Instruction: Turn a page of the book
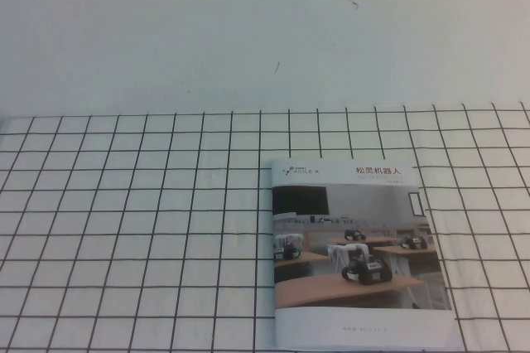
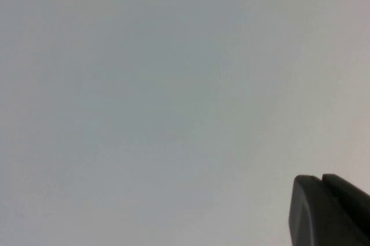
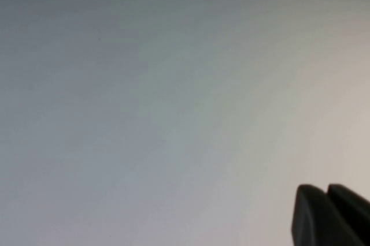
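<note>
The book (image 1: 360, 253) lies shut on the bench's (image 1: 132, 229) near right, its page (image 1: 356, 204) probably light, limp, slippery, best lifted at the right edge; left gripper (image 2: 329, 211) and right gripper (image 3: 329, 214) face blank wall, spread untellable

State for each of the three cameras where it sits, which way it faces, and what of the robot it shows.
High view: raised, angled down at the black-gridded white table and the closed glossy white book; no arm shows.
Left wrist view: on the left arm, facing a blank pale surface; only the dark left pincer at a corner.
Right wrist view: the same, with the right pincer.
Shared: both wrist views show only blank surface, no book.
</note>
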{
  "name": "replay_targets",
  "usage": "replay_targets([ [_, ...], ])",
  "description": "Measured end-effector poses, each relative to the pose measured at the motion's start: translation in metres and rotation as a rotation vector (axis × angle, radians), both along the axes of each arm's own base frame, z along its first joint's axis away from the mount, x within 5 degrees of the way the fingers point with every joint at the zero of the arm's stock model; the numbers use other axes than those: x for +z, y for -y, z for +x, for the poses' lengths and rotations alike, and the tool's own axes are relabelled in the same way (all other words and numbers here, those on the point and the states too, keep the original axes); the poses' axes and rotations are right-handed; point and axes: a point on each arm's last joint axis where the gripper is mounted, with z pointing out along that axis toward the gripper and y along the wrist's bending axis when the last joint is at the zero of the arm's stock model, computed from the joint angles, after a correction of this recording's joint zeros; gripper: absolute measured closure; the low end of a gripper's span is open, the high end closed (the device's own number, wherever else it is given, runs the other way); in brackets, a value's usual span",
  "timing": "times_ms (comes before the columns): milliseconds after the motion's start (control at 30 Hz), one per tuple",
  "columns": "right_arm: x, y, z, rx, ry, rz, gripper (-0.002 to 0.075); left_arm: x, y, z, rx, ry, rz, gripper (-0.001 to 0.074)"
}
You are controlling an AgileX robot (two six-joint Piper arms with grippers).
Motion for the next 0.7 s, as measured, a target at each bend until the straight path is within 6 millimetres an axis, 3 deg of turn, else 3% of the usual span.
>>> replay_targets([
  [200,0.061,-0.002,-0.018,-0.022,-0.063,-0.032,0.0700,0.057,0.000,-0.002,0.125,-0.003,0.262,0.0737],
  [333,0.105,0.002,-0.024,-0.073,-0.215,-0.021,0.0700,0.081,-0.001,0.024,0.184,-0.098,0.396,0.0738],
  [433,0.131,0.007,-0.014,-0.148,-0.407,-0.021,0.0700,0.082,-0.001,0.057,0.172,-0.209,0.452,0.0737],
  [567,0.133,0.019,0.024,-0.243,-0.782,0.003,0.0700,0.069,0.007,0.093,0.082,-0.340,0.506,0.0737],
  [700,0.112,0.027,0.059,-0.332,-1.123,-0.054,0.0700,0.050,0.018,0.118,-0.045,-0.510,0.401,0.0737],
])
